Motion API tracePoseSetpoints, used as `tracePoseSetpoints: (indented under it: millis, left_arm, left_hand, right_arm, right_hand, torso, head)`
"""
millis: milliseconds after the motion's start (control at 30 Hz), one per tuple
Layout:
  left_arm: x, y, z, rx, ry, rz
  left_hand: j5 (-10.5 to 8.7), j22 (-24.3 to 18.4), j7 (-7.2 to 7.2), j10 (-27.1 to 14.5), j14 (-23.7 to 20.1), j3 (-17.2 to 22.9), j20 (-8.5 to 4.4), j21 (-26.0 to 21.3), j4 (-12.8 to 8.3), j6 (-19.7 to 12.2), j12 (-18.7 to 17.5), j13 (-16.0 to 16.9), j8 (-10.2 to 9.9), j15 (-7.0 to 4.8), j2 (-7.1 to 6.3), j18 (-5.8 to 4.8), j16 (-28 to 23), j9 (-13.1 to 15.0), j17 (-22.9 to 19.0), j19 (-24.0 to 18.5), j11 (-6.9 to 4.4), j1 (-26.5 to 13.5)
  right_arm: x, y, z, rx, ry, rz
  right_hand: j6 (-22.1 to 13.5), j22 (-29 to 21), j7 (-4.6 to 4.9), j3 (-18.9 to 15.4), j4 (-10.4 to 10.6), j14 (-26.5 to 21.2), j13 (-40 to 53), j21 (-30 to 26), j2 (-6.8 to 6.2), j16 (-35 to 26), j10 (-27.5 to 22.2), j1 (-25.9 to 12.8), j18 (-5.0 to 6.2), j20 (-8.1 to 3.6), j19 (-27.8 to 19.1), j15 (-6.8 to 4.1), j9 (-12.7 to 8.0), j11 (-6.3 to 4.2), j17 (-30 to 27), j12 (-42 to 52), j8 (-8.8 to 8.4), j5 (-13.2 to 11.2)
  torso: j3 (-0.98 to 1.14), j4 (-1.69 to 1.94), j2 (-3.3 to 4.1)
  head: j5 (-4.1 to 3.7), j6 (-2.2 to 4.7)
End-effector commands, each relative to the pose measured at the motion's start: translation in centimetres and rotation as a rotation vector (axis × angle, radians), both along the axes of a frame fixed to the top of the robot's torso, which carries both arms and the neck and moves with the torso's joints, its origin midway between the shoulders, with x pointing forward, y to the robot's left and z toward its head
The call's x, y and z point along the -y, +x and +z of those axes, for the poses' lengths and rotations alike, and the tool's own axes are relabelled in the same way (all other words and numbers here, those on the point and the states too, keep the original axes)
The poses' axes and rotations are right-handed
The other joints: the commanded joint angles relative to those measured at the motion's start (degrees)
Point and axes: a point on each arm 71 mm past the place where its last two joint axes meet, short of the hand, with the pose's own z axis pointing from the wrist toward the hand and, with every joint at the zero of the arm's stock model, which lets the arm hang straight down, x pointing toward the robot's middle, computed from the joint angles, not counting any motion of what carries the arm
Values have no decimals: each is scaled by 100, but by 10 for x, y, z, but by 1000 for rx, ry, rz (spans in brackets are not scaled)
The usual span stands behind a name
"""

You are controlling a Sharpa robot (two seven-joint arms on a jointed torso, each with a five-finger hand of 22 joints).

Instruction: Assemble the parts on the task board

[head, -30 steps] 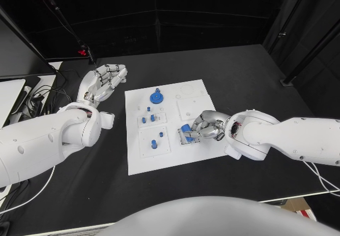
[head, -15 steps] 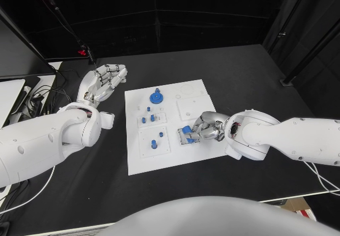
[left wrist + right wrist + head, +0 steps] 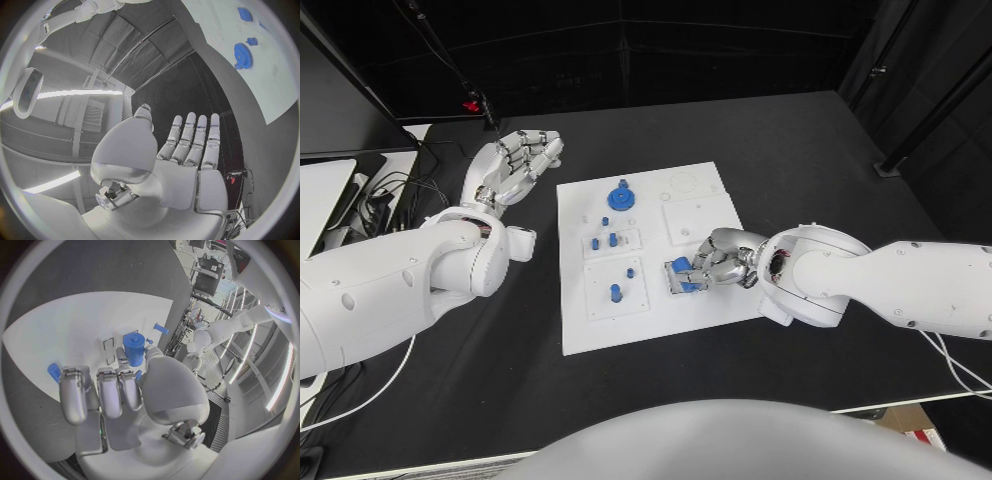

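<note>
1. One blue part (image 3: 681, 267) is held in the right hand (image 3: 714, 258), with the fingers (image 3: 100, 392) curled round it. It is held low over the near right side of the task board (image 3: 646, 325). In the right wrist view, a blue cylinder (image 3: 133, 350) is seen just past the fingertips, and a small blue bit (image 3: 54, 372) sticks out beside them. It cannot be told if these are one part or two.

2. Nothing is held in the left hand (image 3: 514, 166). Its fingers (image 3: 190, 137) are stretched out flat and close together. It is parked in the air, beside the far left corner of the board and apart from it.

3. Other blue pieces are on the board already: a round gear (image 3: 619, 197) near the far edge, some small pegs (image 3: 600, 241) in the middle, and a single peg (image 3: 613, 293) nearer the robot.

4. The step now is most likely putting the held part into its seat. The part should be kept on its side, lined up over its frame, and pushed down slowly.

5. The grip should be loosened only when the part is sitting firm. If it is let go too soon, it may tip or roll off.
</note>
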Motion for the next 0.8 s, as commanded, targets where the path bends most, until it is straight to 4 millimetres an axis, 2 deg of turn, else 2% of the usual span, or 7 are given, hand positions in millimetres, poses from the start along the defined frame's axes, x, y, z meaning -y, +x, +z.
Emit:
tracePoseSetpoints:
  millis: [33,100,300,567,800]
  left_arm:
    - [1,-2,7,92,-31,-31]
    - [1,-2,7,91,-30,-31]
    - [2,-2,7,90,-31,-31]
    - [2,-3,6,89,-31,-32]
    - [2,-3,6,88,-31,-32]
  left_hand:
    - [22,-9,716,-42,-33,-19,2,16,0,-42,28,-6,26,-6,76,-75,38,-9,-4,7,11,-4]
    - [22,-9,716,-42,-33,-19,2,16,0,-42,28,-6,26,-6,76,-75,38,-9,-4,7,11,-4]
    - [22,-9,716,-42,-33,-19,2,16,0,-42,28,-6,26,-6,76,-75,38,-9,-4,7,11,-4]
    - [23,-12,716,-44,-33,-22,2,17,0,-47,35,-6,31,-6,82,-75,44,-10,-10,5,11,1]
    - [23,-12,716,-44,-33,-22,2,17,0,-47,35,-6,31,-6,82,-75,44,-10,-10,5,11,1]
  right_arm:
    - [-2,0,1,5,-9,13]
    - [-3,1,0,4,-11,15]
    - [-4,1,-1,-2,-19,18]
    - [-5,2,-2,-16,-30,27]
    - [-5,2,-3,-19,-34,20]
  right_hand:
    - [-59,1508,9,-52,-8,597,1508,18,-5,14,597,-81,-86,42,608,35,-8,46,1510,14,-17,-57]
    - [-81,1508,7,-94,-6,597,1508,18,13,14,597,-118,-86,41,608,32,-9,43,1510,14,-16,-111]
    - [-149,1508,11,-206,-4,597,1508,18,50,14,597,-208,-86,39,608,29,-8,46,1510,14,-10,-243]
    - [-173,1508,8,-232,-6,597,1508,18,62,14,597,-221,-86,39,608,29,-8,45,1510,14,-7,-278]
    - [-184,1508,5,-257,-4,597,1508,18,87,14,597,-235,-86,38,608,27,-4,43,1510,14,4,-317]
  torso:
    - [1,-5,0]
    - [-5,-14,0]
    - [-6,-9,1]
    - [-1,1,2]
    - [-6,-6,2]
  head:
    - [15,0]
    - [15,0]
    - [2,0]
    - [-2,0]
    - [0,0]
